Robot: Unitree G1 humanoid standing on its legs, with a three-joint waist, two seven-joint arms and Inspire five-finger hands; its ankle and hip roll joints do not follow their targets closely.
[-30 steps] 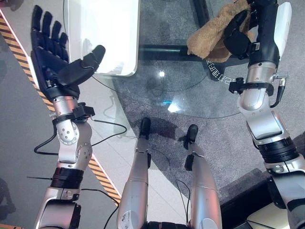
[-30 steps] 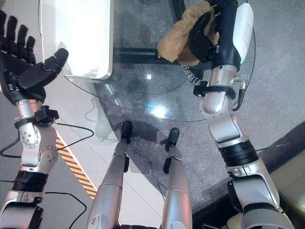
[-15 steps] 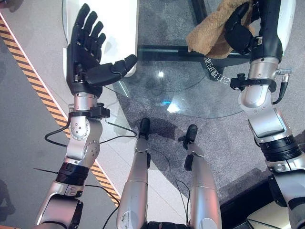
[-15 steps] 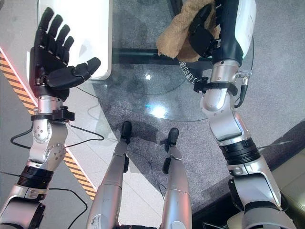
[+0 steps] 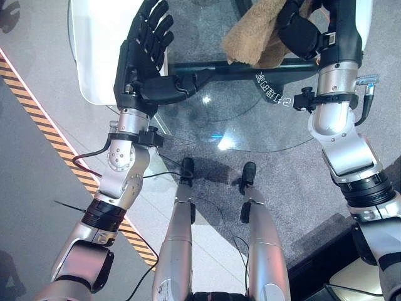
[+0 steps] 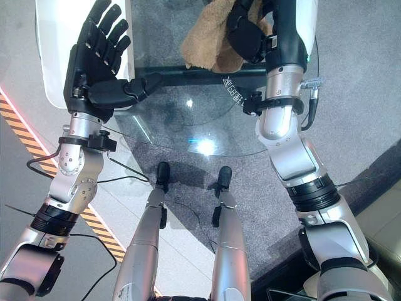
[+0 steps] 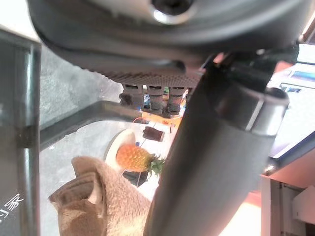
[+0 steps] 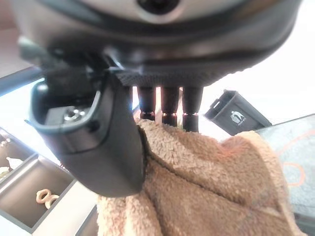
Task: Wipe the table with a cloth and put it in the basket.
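Observation:
A fluffy tan cloth [image 5: 247, 37] hangs bunched above the far side of the round glass table [image 5: 250, 122]. My right hand [image 5: 301, 31] is shut on it. In the right wrist view the thumb [image 8: 98, 142] presses into the cloth [image 8: 211, 182] against the curled fingers. My left hand [image 5: 141, 69] is open, with straight fingers and the thumb pointing toward the cloth. It is held over the table's left edge, just left of the cloth and not touching it. A white basket [image 5: 94, 50] stands at the upper left, behind the left hand.
Black frame bars [image 5: 250, 66] run under the glass. Orange-and-black striped tape [image 5: 37, 113] crosses the floor at the left. In the left wrist view, the cloth [image 7: 98, 206] and a pineapple [image 7: 135, 157] lie beyond the thumb. A dark bin [image 8: 236, 115] stands in the background.
My left hand has swung right and forward from beside the white basket to the table's left edge, near the cloth. The right hand has lifted the cloth slightly up and left.

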